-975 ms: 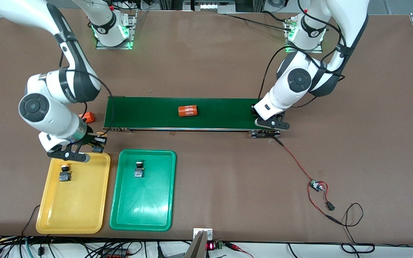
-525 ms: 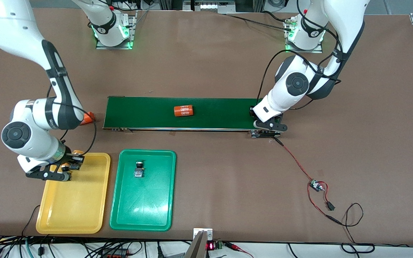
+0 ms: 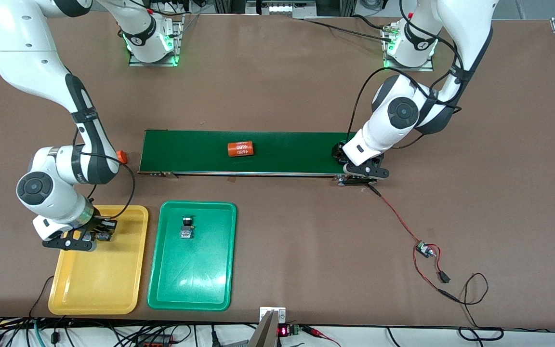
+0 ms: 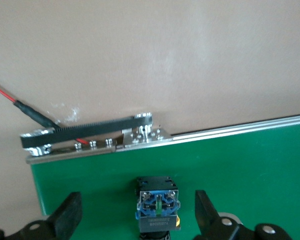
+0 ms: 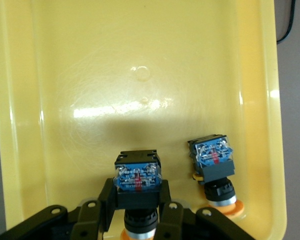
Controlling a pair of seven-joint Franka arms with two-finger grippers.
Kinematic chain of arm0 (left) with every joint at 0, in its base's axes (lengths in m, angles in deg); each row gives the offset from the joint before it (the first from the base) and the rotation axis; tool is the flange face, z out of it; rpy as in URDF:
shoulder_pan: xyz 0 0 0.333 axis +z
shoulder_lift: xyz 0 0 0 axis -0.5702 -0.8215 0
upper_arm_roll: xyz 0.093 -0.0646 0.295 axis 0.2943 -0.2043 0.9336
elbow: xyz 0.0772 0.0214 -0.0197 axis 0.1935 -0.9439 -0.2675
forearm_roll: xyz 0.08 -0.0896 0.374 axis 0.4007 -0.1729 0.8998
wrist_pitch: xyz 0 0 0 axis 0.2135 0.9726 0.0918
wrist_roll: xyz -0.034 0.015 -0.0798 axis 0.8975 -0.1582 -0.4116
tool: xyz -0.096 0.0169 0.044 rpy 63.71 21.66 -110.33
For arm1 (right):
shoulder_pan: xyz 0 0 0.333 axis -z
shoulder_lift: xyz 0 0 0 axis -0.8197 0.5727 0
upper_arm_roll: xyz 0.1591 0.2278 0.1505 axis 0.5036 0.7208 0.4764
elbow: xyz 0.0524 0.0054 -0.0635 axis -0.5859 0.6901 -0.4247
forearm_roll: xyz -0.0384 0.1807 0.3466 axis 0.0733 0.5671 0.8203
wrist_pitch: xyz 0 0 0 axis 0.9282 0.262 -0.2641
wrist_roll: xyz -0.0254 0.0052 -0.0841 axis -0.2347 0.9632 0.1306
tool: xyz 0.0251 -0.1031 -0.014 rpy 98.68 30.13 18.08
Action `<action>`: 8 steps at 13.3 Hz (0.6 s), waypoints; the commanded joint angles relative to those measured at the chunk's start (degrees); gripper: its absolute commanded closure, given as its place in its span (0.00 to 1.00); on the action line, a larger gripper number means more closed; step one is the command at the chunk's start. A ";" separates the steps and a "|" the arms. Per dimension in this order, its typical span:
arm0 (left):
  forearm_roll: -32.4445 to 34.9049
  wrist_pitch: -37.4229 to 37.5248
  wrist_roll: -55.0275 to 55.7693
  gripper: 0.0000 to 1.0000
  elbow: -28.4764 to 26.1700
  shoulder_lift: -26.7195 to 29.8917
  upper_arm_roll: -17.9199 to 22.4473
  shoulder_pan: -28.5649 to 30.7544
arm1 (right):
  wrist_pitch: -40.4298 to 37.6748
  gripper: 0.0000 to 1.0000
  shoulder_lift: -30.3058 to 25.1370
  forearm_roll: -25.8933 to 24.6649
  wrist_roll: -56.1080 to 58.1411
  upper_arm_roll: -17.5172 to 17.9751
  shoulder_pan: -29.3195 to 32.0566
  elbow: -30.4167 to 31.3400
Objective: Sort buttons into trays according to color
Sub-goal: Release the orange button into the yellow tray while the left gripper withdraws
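Right hand [image 5: 135, 220] grips a yellow-capped button [image 5: 137, 182] beside another near the yellow tray [image 5: 140, 50] rim; left hand [image 4: 137, 220] spread wide.

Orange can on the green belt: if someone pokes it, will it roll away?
Probably yes. The orange cylinder lies on its side on the conveyor belt, so a nudge against its round side would likely set it rolling. It looks hard and smooth, so it probably keeps its shape but might slip in a pinch. How heavy it is cannot be told.
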 commanded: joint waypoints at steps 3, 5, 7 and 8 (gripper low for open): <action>0.51 11.20 0.21 0.00 3.49 7.80 2.31 1.08 | 0.66 0.15 1.30 0.04 0.07 -0.06 -0.10 -1.19; 0.51 18.84 0.12 0.00 7.70 9.56 6.61 1.18 | 0.49 0.03 0.86 0.13 0.16 -0.06 -0.27 -0.84; 0.51 28.50 -0.06 0.00 15.34 9.66 10.92 1.79 | -3.18 0.00 -0.72 0.30 0.33 0.46 -0.45 -0.66; 0.51 32.55 -0.23 0.00 18.51 9.65 12.77 2.31 | -6.34 0.00 -2.20 1.95 0.25 0.64 -0.62 -0.66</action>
